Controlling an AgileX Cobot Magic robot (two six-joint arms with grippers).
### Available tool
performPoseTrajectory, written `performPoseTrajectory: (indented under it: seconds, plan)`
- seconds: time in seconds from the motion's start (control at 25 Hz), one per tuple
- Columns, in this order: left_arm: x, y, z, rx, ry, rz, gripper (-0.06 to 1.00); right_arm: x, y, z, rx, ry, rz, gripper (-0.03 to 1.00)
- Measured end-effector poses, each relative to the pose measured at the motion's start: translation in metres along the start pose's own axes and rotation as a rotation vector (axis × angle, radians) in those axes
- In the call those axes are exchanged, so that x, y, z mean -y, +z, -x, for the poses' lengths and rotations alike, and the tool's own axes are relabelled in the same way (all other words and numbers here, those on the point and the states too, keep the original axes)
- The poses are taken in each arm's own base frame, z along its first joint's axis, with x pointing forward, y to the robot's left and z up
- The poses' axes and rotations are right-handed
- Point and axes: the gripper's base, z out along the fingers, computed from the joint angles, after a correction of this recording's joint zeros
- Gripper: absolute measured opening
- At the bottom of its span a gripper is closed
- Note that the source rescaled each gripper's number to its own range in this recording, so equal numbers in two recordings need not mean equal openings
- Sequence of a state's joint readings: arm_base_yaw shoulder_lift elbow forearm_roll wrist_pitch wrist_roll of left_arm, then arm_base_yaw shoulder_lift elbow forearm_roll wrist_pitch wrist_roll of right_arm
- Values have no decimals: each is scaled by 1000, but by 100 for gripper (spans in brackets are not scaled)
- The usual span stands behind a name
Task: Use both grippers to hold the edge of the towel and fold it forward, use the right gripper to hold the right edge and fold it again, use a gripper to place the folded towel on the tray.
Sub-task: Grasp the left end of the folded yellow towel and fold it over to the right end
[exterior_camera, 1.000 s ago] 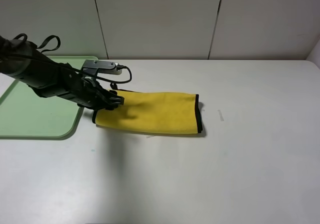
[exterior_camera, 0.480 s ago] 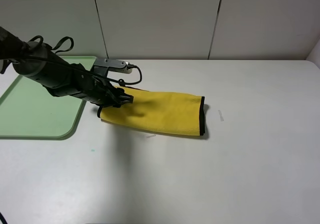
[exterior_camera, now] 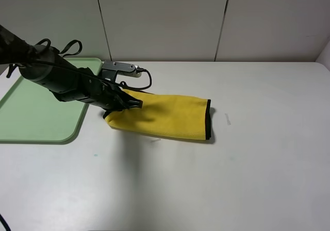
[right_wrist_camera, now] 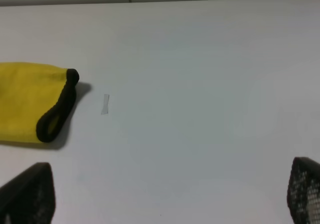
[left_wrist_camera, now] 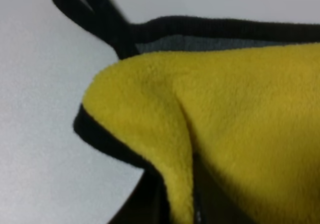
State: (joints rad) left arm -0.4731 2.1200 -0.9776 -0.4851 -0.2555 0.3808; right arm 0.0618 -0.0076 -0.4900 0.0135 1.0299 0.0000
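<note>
The yellow towel (exterior_camera: 170, 116) lies folded into a long strip on the white table, with black trim at its right end. My left gripper (exterior_camera: 126, 103) is at the strip's left end and is shut on it, with that end slightly raised. The left wrist view shows the yellow pile (left_wrist_camera: 240, 114) close up, with grey underside, black trim and the corner loop (left_wrist_camera: 95, 9). The mint-green tray (exterior_camera: 31, 117) lies at the far left, behind the left arm. My right gripper (right_wrist_camera: 165, 191) is open and empty, out of the exterior high view; the towel's right end (right_wrist_camera: 25, 101) lies ahead of it.
A small pale tape mark (exterior_camera: 227, 118) sits on the table just right of the towel. A white panelled wall runs behind the table's far edge.
My left gripper has moved to the right with the towel's left end, so that end has shifted right and away from the tray. The towel's right end has barely moved.
</note>
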Motion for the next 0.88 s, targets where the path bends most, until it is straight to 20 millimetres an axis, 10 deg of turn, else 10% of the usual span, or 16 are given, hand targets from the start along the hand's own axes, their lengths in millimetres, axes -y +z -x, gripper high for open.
performPoseTrajectory:
  seconds: [0.88]
  plan:
    - [-3, -58, 31, 39, -21, -69, 4, 0, 0, 0, 0, 0, 0, 100]
